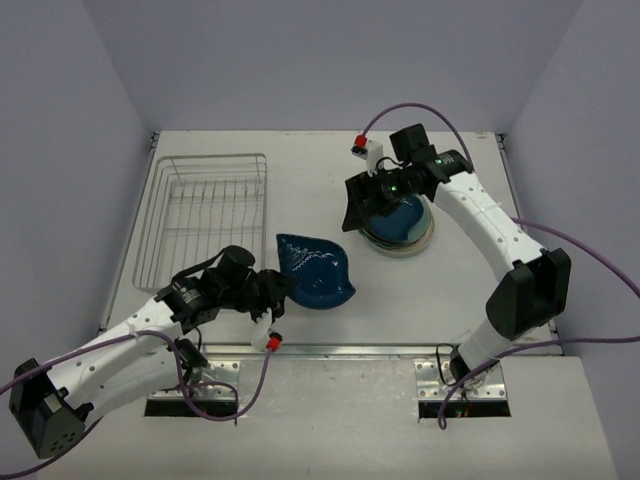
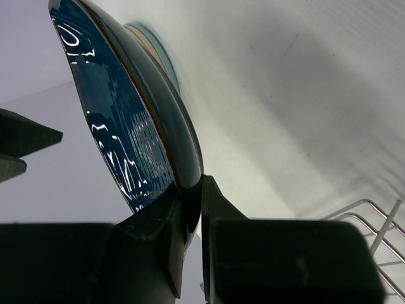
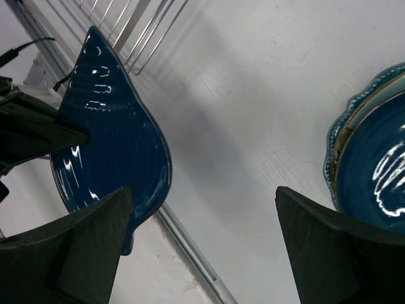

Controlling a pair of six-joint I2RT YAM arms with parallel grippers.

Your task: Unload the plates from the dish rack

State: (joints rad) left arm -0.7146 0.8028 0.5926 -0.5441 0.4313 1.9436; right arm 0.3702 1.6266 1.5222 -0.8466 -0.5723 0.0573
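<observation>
My left gripper [image 1: 283, 292] is shut on the rim of a dark navy blue plate [image 1: 318, 270], holding it tilted above the table between the rack and the stack; the wrist view shows the plate [image 2: 126, 107] edge pinched between the fingers. A stack of plates [image 1: 400, 222] sits right of centre, a navy one on top, a teal scalloped rim [image 3: 330, 158] showing below. My right gripper [image 1: 358, 207] is open and empty at the stack's left edge. The silver wire dish rack [image 1: 205, 215] at the left holds no plates. The navy plate also shows in the right wrist view [image 3: 114, 145].
The table's near metal edge strip [image 1: 350, 350] runs below the held plate. The rack's corner bars [image 2: 373, 221] show in the left wrist view. Purple walls enclose the table on three sides.
</observation>
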